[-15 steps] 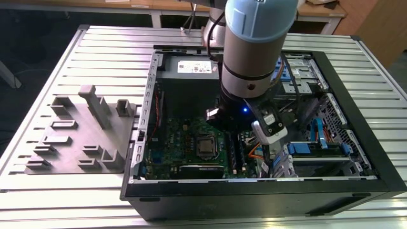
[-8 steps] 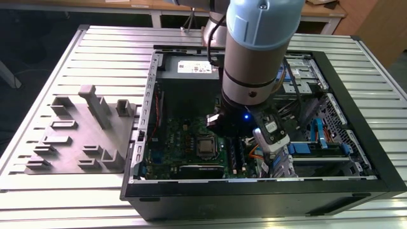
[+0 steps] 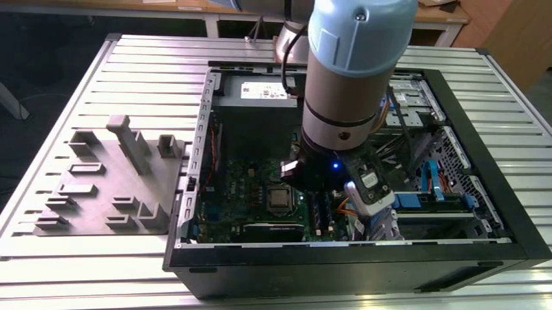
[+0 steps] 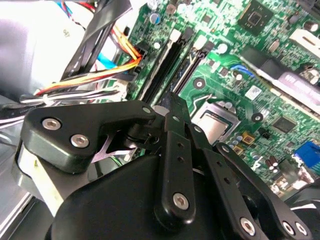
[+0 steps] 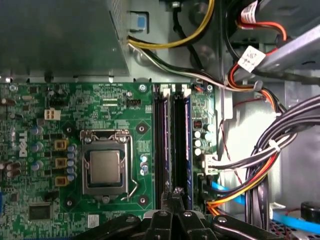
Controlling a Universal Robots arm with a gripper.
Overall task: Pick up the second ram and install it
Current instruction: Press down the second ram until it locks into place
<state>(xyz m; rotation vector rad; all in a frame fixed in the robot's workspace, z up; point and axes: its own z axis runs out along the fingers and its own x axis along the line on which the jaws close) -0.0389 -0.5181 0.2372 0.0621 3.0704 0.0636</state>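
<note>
The gripper (image 5: 175, 193) is seen in the first wrist view with its fingers drawn tight together and nothing visibly clamped between them. It is lowered inside the computer case (image 3: 193, 194), just above the motherboard (image 5: 100, 105).

Two long dark memory slots (image 5: 162, 145) are laid side by side near the motherboard's cable-side edge, between the processor socket (image 5: 105, 167) and the bundled cables (image 5: 250, 170). The second ram (image 5: 181, 145) is judged to be the slim dark stick standing in the slot nearer the cables, though which of the two strips it is cannot be told for certain.

The stick's long axis is run straight away from the fingertips, so that its near end is met almost directly beneath them and its far end is pointed toward the power supply (image 5: 60, 35).

In the exterior view, the grey tray (image 3: 95, 187) beside the case is left with no stick on it.
</note>
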